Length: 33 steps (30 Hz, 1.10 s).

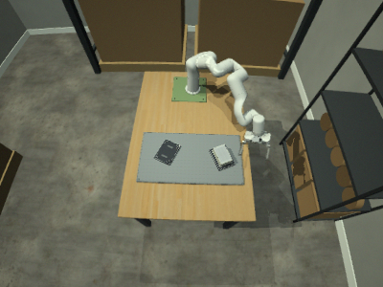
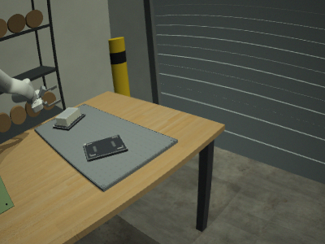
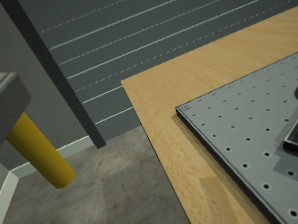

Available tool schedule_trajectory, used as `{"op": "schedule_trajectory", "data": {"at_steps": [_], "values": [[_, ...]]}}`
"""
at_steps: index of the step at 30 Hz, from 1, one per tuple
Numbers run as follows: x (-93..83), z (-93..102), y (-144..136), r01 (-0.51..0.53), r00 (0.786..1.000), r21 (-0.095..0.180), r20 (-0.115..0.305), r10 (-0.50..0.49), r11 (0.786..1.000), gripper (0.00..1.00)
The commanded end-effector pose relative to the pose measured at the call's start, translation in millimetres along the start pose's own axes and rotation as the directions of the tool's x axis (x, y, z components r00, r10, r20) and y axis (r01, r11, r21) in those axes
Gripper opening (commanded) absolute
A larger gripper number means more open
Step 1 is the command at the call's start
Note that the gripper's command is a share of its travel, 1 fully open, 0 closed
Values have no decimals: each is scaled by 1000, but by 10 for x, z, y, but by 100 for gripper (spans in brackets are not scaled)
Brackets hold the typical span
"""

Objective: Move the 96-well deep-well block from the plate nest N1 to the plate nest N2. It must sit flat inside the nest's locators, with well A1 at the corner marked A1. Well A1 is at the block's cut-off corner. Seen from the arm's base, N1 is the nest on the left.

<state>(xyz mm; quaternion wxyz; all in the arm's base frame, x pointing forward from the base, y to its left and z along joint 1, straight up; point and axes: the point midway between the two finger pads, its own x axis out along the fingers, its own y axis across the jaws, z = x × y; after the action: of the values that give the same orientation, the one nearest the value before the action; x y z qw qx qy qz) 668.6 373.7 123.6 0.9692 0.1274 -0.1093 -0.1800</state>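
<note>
The pale 96-well block [image 1: 223, 154] [image 2: 68, 116] sits in nest N1 [image 1: 220, 167] [image 2: 76, 122], the dark nest at the right of the board in the top view. A dark corner of N1 [image 3: 293, 140] shows at the wrist view's right edge. Nest N2 [image 1: 168, 152] [image 2: 105, 147] is dark and empty, at the board's other side. The block's cut-off corner and the A1 marks are too small to make out. My gripper [image 1: 255, 153] [image 2: 57, 93] is open and empty. It hangs above and beyond the table's edge, to the side of N1, clear of the block.
Both nests stand turned on the grey perforated board [image 1: 191, 174] [image 2: 134, 163] [image 3: 225, 120] on the wooden table [image 1: 187, 203] [image 2: 195, 122] [image 3: 165, 135]. A black shelf rack [image 1: 351, 129] stands beyond the table on the gripper's side. A yellow post [image 2: 119, 73] [image 3: 42, 155] stands behind the table.
</note>
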Motion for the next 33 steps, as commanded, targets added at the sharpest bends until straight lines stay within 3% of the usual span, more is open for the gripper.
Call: {"op": "schedule_trajectory", "data": {"at_steps": [1,17,18,21,24,25,26,33], "values": [[10,25,17,0,1000,5,3,0,1000,100],[10,25,17,0,1000,5,3,0,1000,100],[18,72,31,0,1000,5,3,0,1000,37],[43,214,74,0,1000,5,3,0,1000,37],[45,227,77,0,1000,5,3,0,1000,37],[50,255,37,-23,1000,-14,-13,23,1000,37],[87,283,18,-26,1000,-19,7,26,999,37],[309,451,-95,-26,1000,-19,7,26,999,37]]}}
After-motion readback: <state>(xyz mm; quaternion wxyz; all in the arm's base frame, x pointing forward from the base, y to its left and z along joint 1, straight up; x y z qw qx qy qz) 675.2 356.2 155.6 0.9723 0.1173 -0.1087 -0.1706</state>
